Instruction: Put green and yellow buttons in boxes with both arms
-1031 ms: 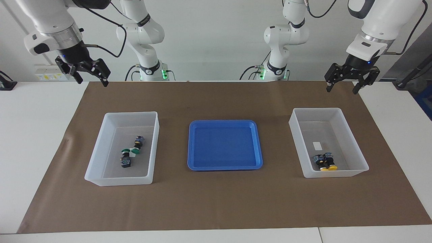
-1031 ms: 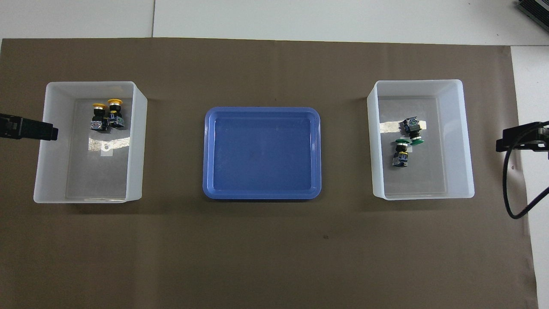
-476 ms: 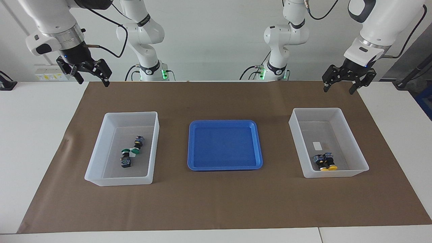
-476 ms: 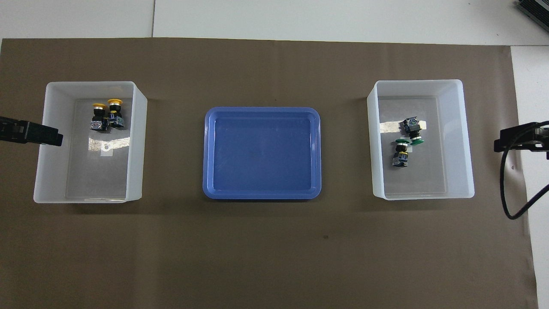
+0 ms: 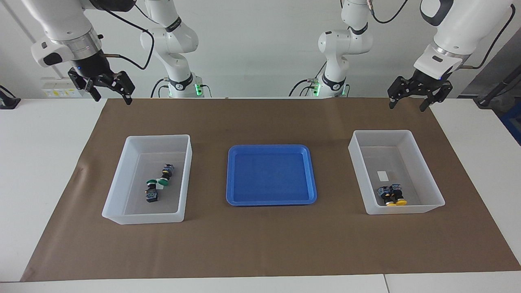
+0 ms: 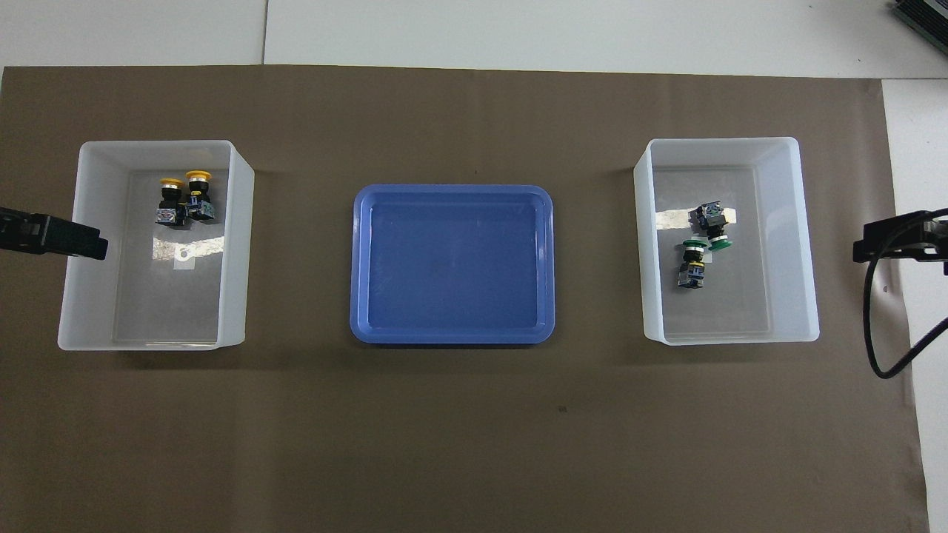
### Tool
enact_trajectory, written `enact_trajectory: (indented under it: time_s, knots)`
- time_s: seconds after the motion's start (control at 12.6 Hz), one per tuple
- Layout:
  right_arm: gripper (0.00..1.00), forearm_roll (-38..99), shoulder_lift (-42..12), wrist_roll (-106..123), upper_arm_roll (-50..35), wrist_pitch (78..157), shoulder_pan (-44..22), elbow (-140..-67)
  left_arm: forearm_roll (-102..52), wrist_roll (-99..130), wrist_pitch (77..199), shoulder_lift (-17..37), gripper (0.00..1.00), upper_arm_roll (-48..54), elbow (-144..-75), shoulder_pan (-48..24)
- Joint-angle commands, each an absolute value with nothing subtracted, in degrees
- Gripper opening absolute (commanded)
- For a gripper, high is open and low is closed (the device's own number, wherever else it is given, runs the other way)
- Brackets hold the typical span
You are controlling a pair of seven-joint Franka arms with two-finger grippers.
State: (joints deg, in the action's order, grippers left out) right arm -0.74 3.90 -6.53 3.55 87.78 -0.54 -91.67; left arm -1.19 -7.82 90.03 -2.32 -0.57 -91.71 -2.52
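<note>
My left jaws (image 5: 407, 103) and right jaws (image 5: 110, 97) hung wide open and empty; green buttons (image 5: 156, 184) and yellow buttons (image 5: 392, 196) lay boxed.

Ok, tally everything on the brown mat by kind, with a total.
Green buttons: 2
Yellow buttons: 2
Clear boxes: 2
Blue tray: 1
Total: 7
</note>
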Motion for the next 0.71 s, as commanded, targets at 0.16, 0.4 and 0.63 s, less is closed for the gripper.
enact_trajectory:
  time_s: [0.16, 0.4, 0.63]
  knots:
    - [1.00, -1.2, 4.3, -6.2, 3.3, 87.8, -0.5, -92.2, -0.4, -4.0, 85.1, -3.2, 1.00, -0.6, -90.5, -2.7]
    - [1.00, -1.2, 4.3, -6.3, 3.3, 87.9, -0.5, -92.3, -0.4, -4.0, 84.4, -3.7, 1.00, -0.7, -90.6, -2.3]
    - [1.00, -1.1, 4.3, -6.2, 3.3, 87.9, -0.5, -92.3, -0.4, -4.1, 85.1, -3.8, 1.00, -0.7, -91.1, -2.3]
